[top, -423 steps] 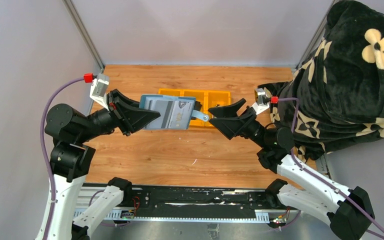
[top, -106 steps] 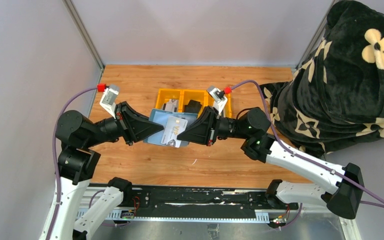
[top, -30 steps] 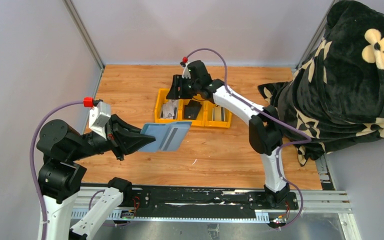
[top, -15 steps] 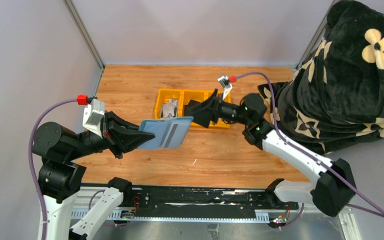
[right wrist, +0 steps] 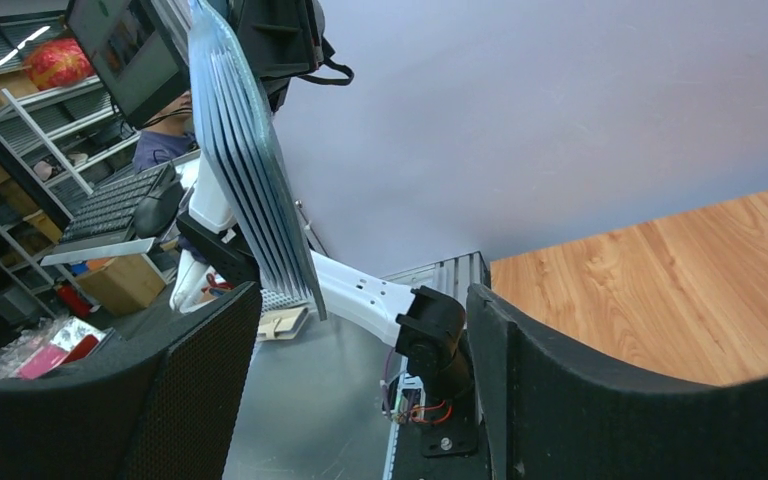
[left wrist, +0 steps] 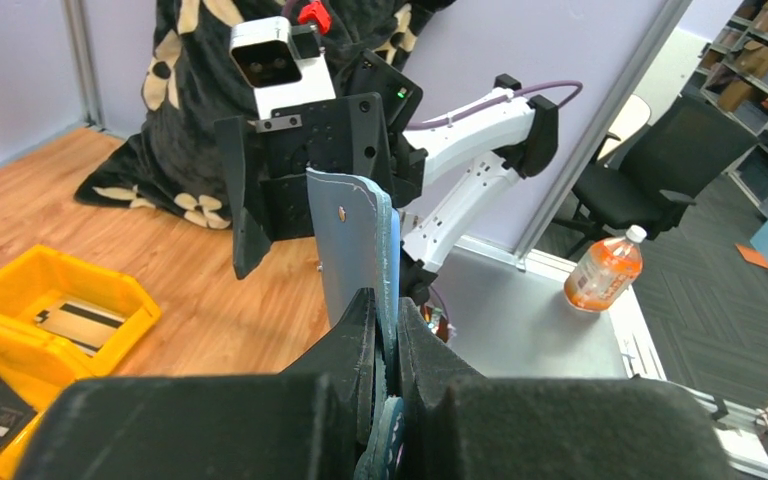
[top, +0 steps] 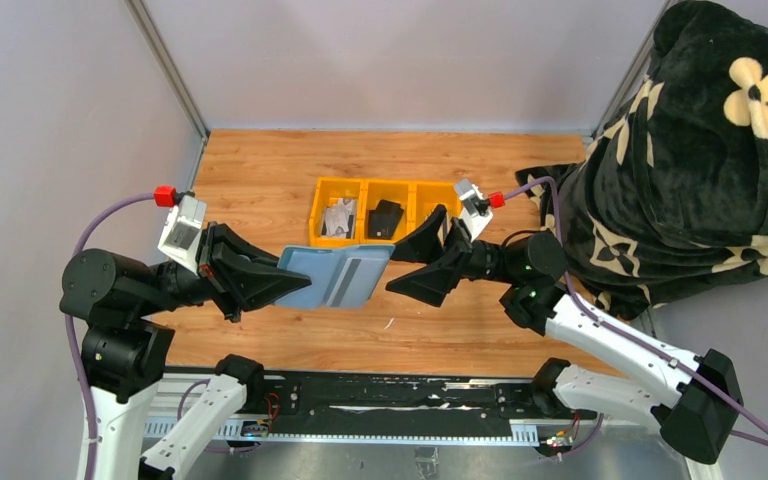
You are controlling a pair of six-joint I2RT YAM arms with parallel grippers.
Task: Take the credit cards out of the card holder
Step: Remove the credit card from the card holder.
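My left gripper clamps the card holder, right gripper gapes at its three o'clock; tray holds cards, pouch.

card holder before tray, credit cards inside

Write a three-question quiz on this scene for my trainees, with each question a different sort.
1. True or false: the right jaws are shut.
2. What grips the holder? A) left jaws B) right jaws C) neither
3. Fill in: the black pouch lies in the tray's ____ compartment.

Key: 1 false, they stand open; 2 A; 3 middle.
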